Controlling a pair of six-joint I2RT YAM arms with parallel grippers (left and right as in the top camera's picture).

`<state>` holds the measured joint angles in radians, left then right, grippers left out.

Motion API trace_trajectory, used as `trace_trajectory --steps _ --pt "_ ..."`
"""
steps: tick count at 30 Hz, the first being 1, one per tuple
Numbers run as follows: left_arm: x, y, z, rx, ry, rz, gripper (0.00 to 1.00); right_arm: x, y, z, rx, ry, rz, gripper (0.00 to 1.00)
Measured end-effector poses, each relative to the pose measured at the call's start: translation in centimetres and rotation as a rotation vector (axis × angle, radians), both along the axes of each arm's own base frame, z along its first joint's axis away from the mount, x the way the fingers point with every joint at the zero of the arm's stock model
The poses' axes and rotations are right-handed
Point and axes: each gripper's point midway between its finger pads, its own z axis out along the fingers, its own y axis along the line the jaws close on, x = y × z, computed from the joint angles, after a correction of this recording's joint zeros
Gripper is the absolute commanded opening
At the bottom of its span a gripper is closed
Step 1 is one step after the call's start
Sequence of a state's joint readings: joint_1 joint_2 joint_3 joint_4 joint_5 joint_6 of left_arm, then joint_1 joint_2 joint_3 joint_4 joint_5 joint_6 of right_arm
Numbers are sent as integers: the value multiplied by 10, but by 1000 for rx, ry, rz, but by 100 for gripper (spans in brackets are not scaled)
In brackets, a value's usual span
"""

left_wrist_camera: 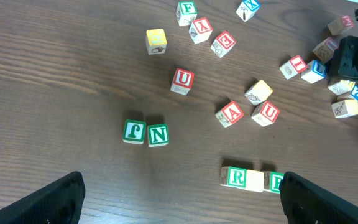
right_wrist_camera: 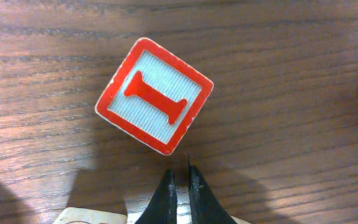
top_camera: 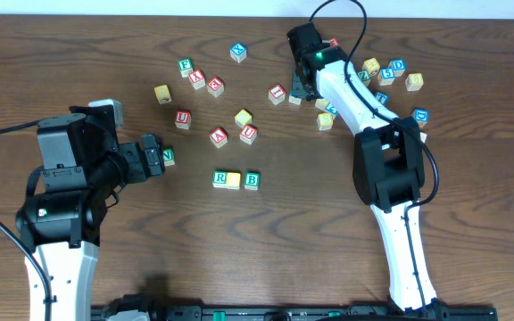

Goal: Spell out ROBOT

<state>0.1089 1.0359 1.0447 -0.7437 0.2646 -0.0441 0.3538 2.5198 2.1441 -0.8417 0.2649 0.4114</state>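
Overhead view: three cubes stand in a row near table centre. The green R cube (top_camera: 220, 179) is at the 9 o'clock end, the yellow-faced cube (top_camera: 234, 181) in the middle, and the green B cube (top_camera: 252, 180) at the 3 o'clock end.

A loose yellow cube (top_camera: 244, 118) lies at 12 o'clock of the row, apart from it. The blue-lettered cubes (top_camera: 397, 65) sit toward 2 o'clock; some of their letters are too small to read, so the T is not identified.

The right gripper (top_camera: 303, 85) is at 1 o'clock of the row, with the red I cube (top_camera: 277, 94) at its 9 o'clock. On the right wrist view its fingers are pressed together on nothing, and the I cube is at 12 o'clock of the tips, close but apart.

The left gripper (top_camera: 154, 157) is at 9 o'clock of the row, jaws spread wide and empty. The green N cube (top_camera: 168, 157) is at its 3 o'clock.
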Motion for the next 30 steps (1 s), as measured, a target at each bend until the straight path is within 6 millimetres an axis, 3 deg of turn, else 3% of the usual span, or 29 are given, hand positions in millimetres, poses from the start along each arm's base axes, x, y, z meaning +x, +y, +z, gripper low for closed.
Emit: trace_trajectory --steps 15,30 --pt "0 0 0 0 0 0 98 -16 -5 -3 -44 64 4 1" --pt "0 0 0 0 0 0 98 -34 16 -3 -70 102 46 1"
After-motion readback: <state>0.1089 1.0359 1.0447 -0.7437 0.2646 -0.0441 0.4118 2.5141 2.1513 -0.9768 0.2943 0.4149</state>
